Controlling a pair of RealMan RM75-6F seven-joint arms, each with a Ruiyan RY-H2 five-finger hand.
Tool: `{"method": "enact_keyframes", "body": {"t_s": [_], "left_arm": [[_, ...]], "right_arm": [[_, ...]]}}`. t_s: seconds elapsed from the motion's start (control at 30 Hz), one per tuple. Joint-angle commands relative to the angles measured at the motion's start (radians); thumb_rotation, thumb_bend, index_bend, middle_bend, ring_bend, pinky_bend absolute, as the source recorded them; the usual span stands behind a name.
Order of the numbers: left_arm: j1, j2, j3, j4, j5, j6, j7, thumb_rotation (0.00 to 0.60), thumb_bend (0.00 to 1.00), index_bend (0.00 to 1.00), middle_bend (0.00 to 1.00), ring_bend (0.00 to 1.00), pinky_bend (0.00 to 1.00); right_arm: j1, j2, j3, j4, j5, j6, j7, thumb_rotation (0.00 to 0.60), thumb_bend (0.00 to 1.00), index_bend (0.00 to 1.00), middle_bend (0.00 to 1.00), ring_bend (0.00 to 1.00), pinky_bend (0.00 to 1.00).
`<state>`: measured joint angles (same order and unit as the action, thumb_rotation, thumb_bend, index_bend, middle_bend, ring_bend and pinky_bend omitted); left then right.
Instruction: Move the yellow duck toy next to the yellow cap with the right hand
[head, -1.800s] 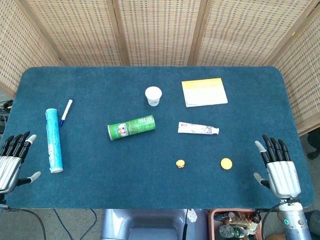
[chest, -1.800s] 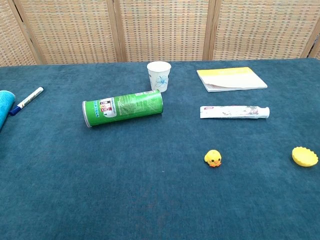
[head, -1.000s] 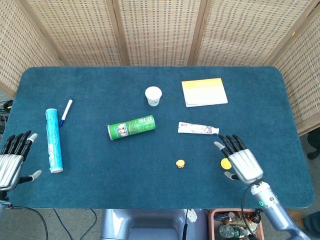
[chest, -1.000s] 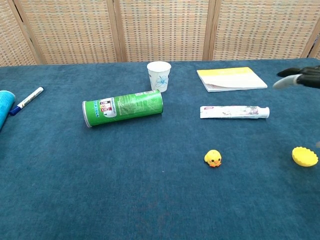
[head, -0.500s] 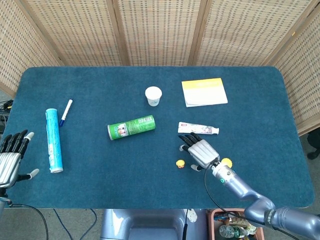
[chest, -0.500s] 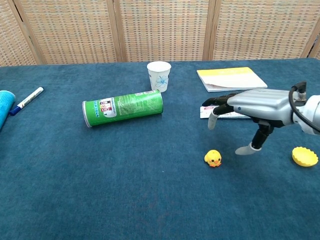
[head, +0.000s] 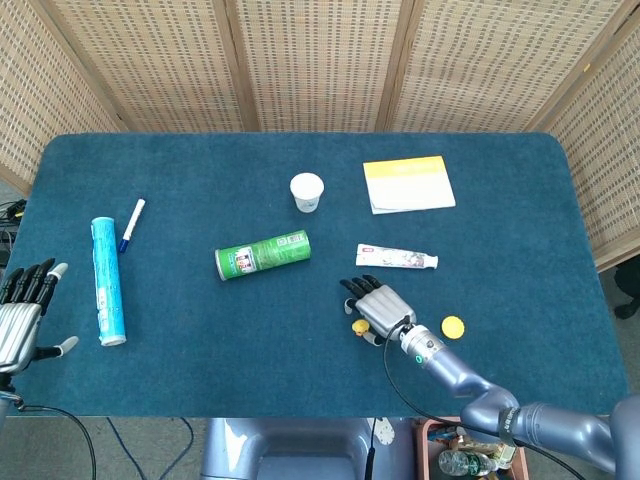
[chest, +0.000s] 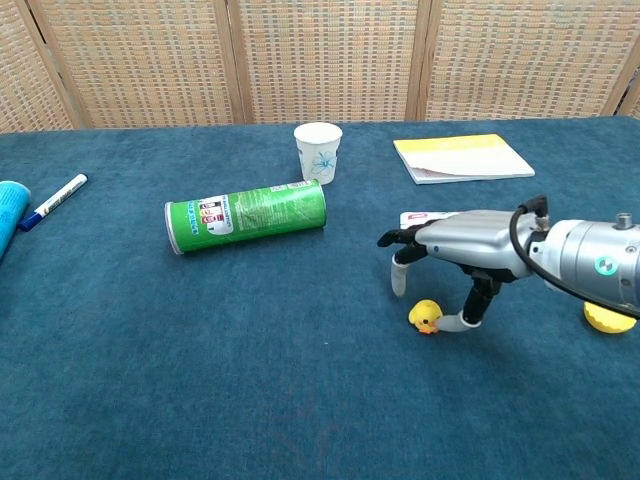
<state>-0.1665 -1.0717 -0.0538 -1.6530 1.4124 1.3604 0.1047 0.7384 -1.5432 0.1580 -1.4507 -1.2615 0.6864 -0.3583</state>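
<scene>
Near the table's front edge, the right hand (chest: 455, 250) hovers palm-down with fingers spread over the yellow duck toy (chest: 426, 317), grasping nothing, while the yellow cap (head: 453, 326) lies close by to its right.

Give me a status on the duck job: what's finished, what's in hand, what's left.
Finished: the right hand is over the yellow duck toy, fingers spread, thumb low beside it. In hand: nothing gripped; the duck sits on the blue table, and whether the thumb touches it is unclear. Left: grasp the duck, carry it right and set it beside the yellow cap. The left hand waits open at the table edge.
</scene>
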Motion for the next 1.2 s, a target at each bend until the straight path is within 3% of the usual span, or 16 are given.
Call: {"method": "enact_keyframes", "body": {"t_s": [0.03, 0.23, 0.43, 0.7, 0.97, 1.2], "left_arm": [[0.001, 0.002, 0.0, 0.0, 0.002, 0.002, -0.004, 0.6, 0.0, 0.0, 0.0, 0.0, 0.0], [0.0, 0.004, 0.001, 0.0, 0.001, 0.0, -0.007, 0.6, 0.0, 0.0, 0.0, 0.0, 0.0], [0.0, 0.005, 0.0, 0.001, -0.001, -0.001, -0.011, 0.6, 0.0, 0.0, 0.0, 0.0, 0.0], [-0.002, 0.005, 0.002, 0.002, -0.002, -0.005, -0.011, 0.6, 0.0, 0.0, 0.0, 0.0, 0.0], [-0.007, 0.004, 0.004, 0.005, -0.002, -0.015, -0.011, 0.6, 0.0, 0.0, 0.0, 0.0, 0.0], [-0.002, 0.002, 0.012, -0.003, 0.018, 0.001, -0.003, 0.6, 0.0, 0.0, 0.0, 0.0, 0.0]], "right_arm": [[0.004, -0.008, -0.011, -0.002, 0.017, 0.003, -0.007, 0.6, 0.3, 0.34, 0.0, 0.0, 0.0], [0.012, -0.016, -0.019, 0.0, 0.034, 0.009, -0.012, 0.6, 0.31, 0.36, 0.0, 0.0, 0.0], [0.016, -0.02, -0.027, 0.005, 0.042, 0.022, -0.002, 0.6, 0.35, 0.51, 0.0, 0.0, 0.0], [0.014, -0.008, -0.028, -0.011, 0.02, 0.052, 0.042, 0.6, 0.36, 0.52, 0.0, 0.0, 0.0], [-0.034, 0.144, -0.026, -0.149, -0.026, 0.165, 0.042, 0.6, 0.39, 0.52, 0.0, 0.0, 0.0], [-0.125, 0.292, -0.09, -0.202, -0.047, 0.236, 0.083, 0.6, 0.4, 0.52, 0.0, 0.0, 0.0]]}}
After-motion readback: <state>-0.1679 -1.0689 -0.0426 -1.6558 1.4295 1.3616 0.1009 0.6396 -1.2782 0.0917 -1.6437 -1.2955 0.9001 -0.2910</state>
